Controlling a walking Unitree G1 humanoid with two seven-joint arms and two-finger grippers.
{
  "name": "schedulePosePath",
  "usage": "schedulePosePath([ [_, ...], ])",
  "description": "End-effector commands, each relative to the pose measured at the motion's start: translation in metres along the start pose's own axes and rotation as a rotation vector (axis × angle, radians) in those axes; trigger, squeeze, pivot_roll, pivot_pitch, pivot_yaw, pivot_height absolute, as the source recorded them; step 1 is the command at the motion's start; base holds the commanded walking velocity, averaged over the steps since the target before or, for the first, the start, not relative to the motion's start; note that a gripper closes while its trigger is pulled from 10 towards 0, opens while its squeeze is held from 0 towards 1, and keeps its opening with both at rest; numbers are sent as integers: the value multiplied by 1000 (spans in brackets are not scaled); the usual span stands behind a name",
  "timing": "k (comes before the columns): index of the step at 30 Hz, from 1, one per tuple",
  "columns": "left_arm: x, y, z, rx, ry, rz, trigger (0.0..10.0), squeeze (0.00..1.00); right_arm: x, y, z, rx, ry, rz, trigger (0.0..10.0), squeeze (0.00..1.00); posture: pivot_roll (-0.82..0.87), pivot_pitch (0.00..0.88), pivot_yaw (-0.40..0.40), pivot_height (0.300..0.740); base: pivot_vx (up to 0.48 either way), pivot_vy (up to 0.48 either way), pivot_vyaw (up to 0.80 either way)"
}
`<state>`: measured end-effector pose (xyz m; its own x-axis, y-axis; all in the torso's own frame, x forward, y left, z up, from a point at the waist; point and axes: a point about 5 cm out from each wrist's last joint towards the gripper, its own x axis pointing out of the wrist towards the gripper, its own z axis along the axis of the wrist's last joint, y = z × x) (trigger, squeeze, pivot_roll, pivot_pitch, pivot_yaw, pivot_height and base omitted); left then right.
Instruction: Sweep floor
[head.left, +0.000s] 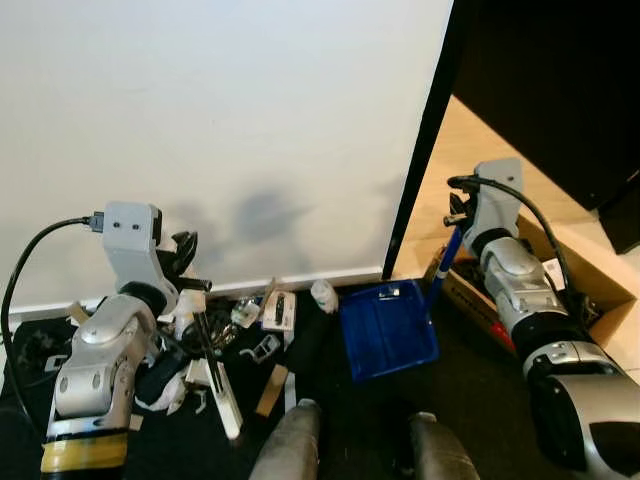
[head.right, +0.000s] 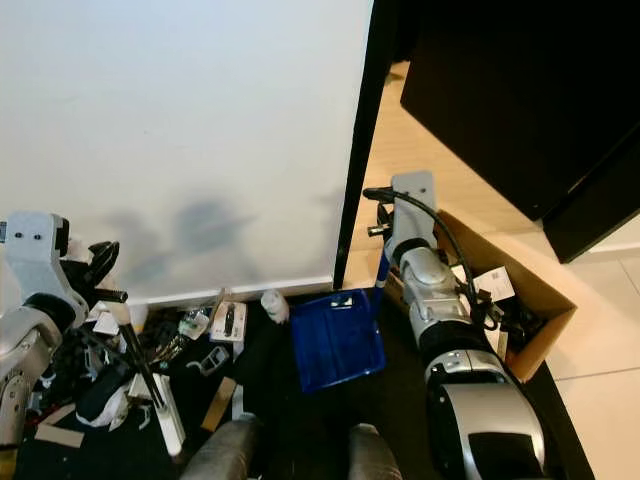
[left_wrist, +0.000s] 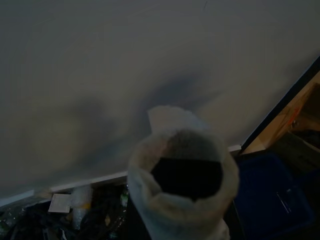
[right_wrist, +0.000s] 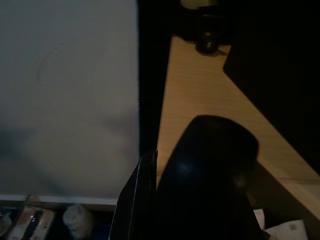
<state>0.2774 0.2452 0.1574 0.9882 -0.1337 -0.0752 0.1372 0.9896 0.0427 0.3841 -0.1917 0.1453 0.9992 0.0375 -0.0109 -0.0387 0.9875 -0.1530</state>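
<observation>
A blue dustpan (head.left: 388, 328) lies flat on the dark floor at the foot of the white wall, its mouth toward a heap of litter (head.left: 240, 330). Its blue handle (head.left: 450, 255) rises to my right gripper (head.left: 458, 212), which is shut on it. My left gripper (head.left: 183, 255) hovers over the litter close to the wall. In the left wrist view, the whitish hollow end of a brush handle (left_wrist: 182, 185) sits right before the camera, held in that gripper. The brush's lower part is lost among the litter.
The litter includes white scraps, wood bits and a small white bottle (head.left: 323, 295). An open cardboard box (head.left: 590, 285) stands at the right on the wooden floor. A black door frame (head.left: 425, 140) edges the wall. My own feet (head.left: 295, 440) are at the bottom.
</observation>
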Motion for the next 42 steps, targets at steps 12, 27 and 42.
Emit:
schedulePosePath([
  [12, -1, -29, -4, -140, -26, -258, 10000, 0, -4, 11, -11, 36, -28, -102, 10000, 0, 307, 311, 26, 740, 0, 0, 0],
  [27, -10, 7, -28, -95, 77, -282, 10000, 0, -2, 53, -6, 138, -64, 182, 10000, 0, 260, 339, 4, 740, 0, 0, 0],
  [42, -33, 54, 22, -52, 21, -322, 10000, 0, -4, 44, -17, 273, 13, 191, 10000, 0, 237, 348, 10, 740, 0, 0, 0],
])
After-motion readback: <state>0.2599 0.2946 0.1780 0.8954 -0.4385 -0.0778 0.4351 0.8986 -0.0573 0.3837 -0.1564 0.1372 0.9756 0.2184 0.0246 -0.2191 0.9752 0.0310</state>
